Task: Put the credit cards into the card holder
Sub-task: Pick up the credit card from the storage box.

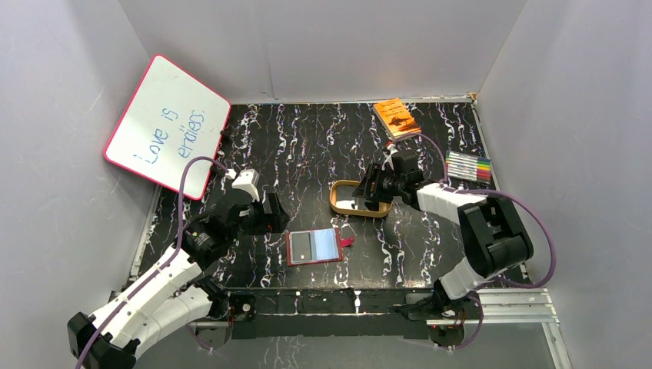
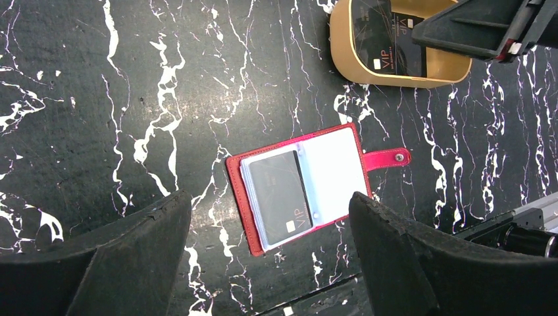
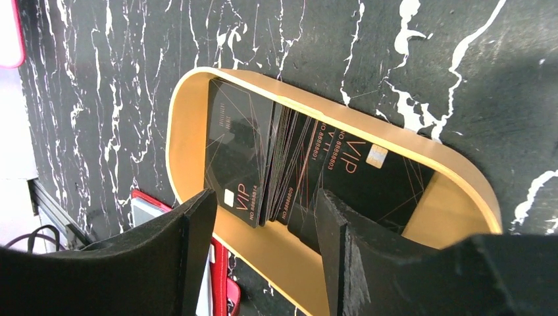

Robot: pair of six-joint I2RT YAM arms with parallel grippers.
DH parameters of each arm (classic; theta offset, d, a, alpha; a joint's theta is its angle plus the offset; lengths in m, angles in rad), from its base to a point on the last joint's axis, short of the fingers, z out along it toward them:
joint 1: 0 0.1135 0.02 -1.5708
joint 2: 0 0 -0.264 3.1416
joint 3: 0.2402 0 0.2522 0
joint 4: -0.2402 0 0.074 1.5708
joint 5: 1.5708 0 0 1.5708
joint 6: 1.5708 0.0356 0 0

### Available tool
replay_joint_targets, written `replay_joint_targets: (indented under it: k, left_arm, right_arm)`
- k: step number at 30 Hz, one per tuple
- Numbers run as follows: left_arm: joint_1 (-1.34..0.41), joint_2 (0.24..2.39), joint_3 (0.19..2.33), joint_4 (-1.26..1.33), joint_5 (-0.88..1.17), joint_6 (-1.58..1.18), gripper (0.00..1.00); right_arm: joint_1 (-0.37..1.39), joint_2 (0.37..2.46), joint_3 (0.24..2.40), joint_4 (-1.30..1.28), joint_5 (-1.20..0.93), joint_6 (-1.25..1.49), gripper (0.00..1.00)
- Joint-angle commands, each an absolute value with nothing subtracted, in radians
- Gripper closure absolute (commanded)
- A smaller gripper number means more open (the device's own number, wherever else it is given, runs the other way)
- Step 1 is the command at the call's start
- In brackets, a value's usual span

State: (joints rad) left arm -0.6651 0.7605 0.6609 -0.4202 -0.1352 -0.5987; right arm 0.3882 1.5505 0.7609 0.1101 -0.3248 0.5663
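My left gripper hangs wide open and empty just left of the card holder; the holder lies spread flat near the front edge, one dark card already sleeved; the other credit cards lie overlapping in the gold tray, presumably for edge access; my right gripper is part-open, jaws straddling that stack, contact not determinable

Grey walls, black marbled table
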Motion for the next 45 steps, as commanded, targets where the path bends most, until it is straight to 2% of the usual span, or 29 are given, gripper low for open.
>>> replay_joint_targets:
  k: [1, 4, 13, 30, 45]
  left_arm:
    - [-0.667, 0.753, 0.654, -0.431, -0.15, -0.594, 0.14]
    - [-0.667, 0.754, 0.654, -0.429, -0.149, -0.594, 0.14]
    - [-0.667, 0.756, 0.655, -0.429, -0.151, -0.592, 0.14]
    - [-0.666, 0.771, 0.657, -0.431, -0.152, -0.594, 0.15]
    - [-0.667, 0.775, 0.654, -0.428, -0.151, -0.595, 0.15]
  right_arm:
    - [0.4, 1.591, 0.787, 0.183, -0.349, 0.586, 0.36]
    - [0.405, 1.629, 0.809, 0.185, -0.351, 0.603, 0.39]
    - [0.435, 1.699, 0.86, 0.154, -0.327, 0.595, 0.41]
    - [0.439, 1.707, 0.841, 0.103, -0.266, 0.559, 0.68]
    - [0.425, 1.658, 0.792, 0.107, -0.26, 0.559, 0.73]
